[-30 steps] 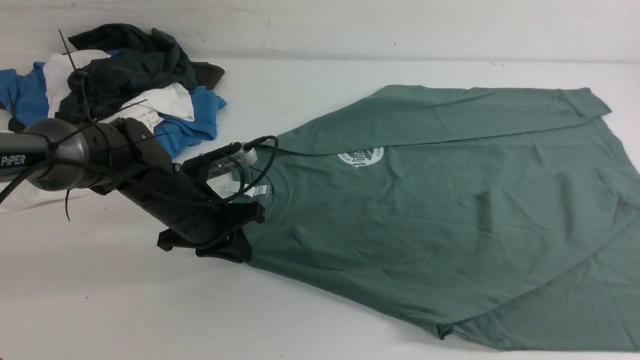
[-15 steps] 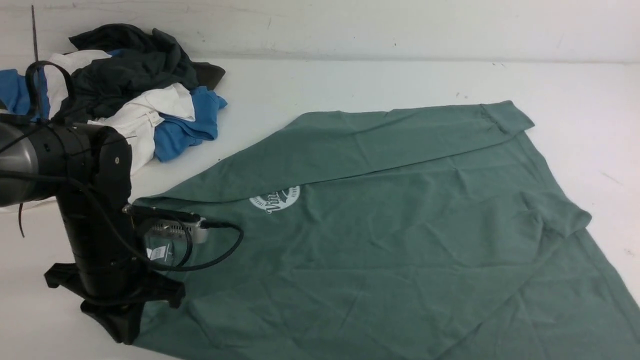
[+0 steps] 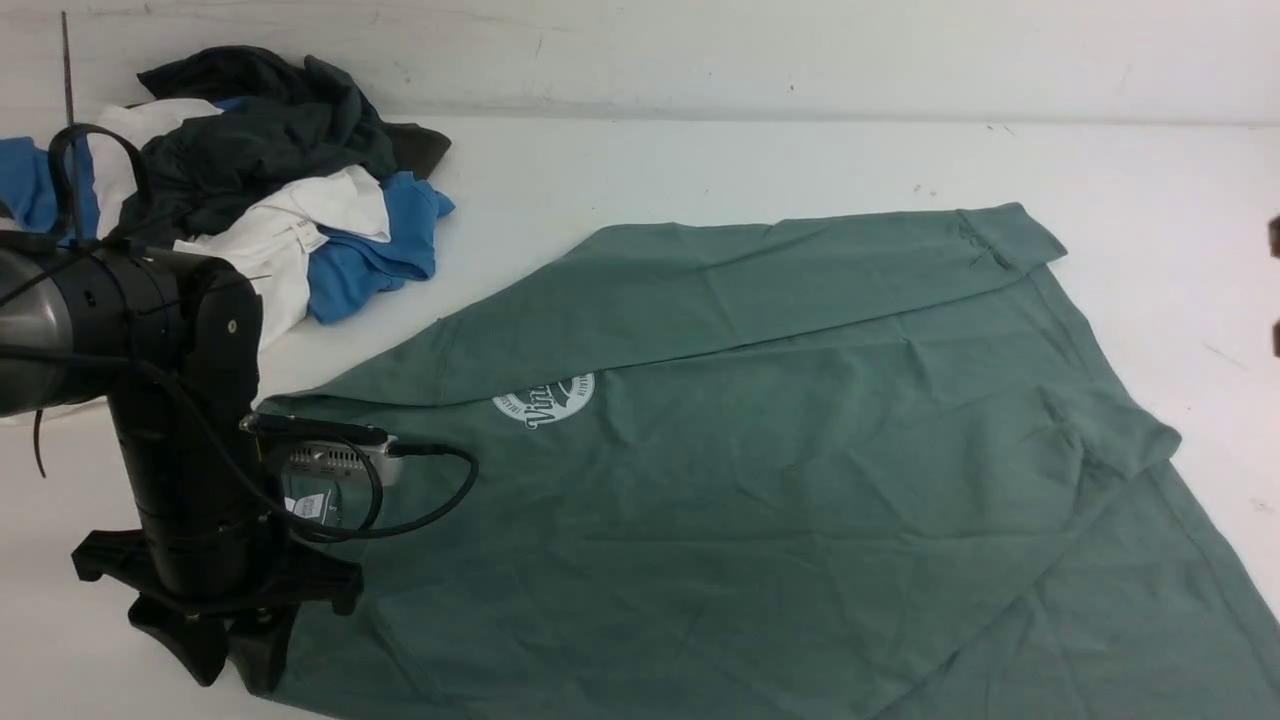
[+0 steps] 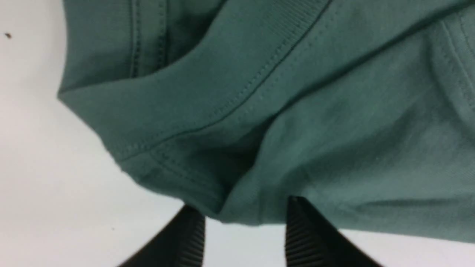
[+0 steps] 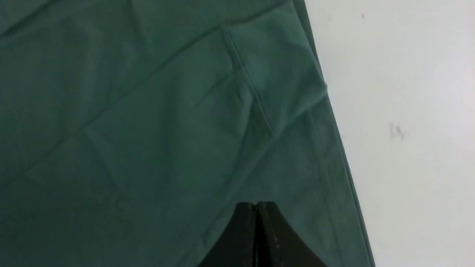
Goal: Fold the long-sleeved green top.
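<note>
As the left claw (image 4: 243, 205) stands parted, holding nothing, its tips could snag the top's (image 3: 800, 480) edge when lifting.

My left arm (image 3: 60, 320) is a dark grey metallic tube that ends in matte black housing with one small bright screw (image 3: 231, 326). Black cables (image 3: 440, 500) loop to a silver vented camera box (image 3: 335, 458). My left hand (image 3: 225, 662) has black ribbed fingers (image 4: 300, 237); my right hand (image 5: 256, 207) is black too.
</note>
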{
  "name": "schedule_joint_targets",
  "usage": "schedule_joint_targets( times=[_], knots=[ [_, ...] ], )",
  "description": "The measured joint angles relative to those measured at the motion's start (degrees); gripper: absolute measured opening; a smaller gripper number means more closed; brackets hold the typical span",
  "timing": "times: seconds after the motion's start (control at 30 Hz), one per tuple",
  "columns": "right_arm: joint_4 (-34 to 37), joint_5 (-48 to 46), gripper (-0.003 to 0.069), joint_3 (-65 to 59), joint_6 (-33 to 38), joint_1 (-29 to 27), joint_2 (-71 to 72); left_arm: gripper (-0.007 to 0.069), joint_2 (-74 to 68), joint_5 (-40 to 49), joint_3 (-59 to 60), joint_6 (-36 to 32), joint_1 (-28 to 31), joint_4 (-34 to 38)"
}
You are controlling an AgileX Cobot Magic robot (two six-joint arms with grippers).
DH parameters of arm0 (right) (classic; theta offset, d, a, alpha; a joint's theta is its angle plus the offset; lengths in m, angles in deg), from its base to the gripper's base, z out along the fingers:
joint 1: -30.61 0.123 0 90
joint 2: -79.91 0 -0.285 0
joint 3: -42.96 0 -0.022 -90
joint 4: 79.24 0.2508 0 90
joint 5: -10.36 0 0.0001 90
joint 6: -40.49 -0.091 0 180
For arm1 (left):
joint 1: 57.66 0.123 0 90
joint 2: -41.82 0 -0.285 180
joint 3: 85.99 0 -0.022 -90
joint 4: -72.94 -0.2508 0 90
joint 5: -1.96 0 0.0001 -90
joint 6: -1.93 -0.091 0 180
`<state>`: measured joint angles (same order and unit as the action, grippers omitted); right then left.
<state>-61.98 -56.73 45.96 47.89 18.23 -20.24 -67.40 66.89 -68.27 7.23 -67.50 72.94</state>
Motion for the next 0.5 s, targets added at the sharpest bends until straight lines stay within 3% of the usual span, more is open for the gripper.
schedule_joint_targets(
  times=[0.17, 0.4, 0.5],
  knots=[
    [0.17, 4.75, 0.0068, 12.28, 4.1, 1.06, -13.63, 0.0386, 0.0, 2.03, -2.22, 0.56, 0.0, 0.0],
    [2.88, 7.79, 0.026, 35.07, 7.5, 1.61, -34.1, 0.0396, 0.0, 3.35, -10.07, 0.6, 0.0, 0.0],
    [4.82, 9.86, 0.0309, 42.23, 8.28, 1.66, -41.04, 0.0396, 0.0, 3.76, -11.85, 1.06, 0.0, 0.0]
  ],
)
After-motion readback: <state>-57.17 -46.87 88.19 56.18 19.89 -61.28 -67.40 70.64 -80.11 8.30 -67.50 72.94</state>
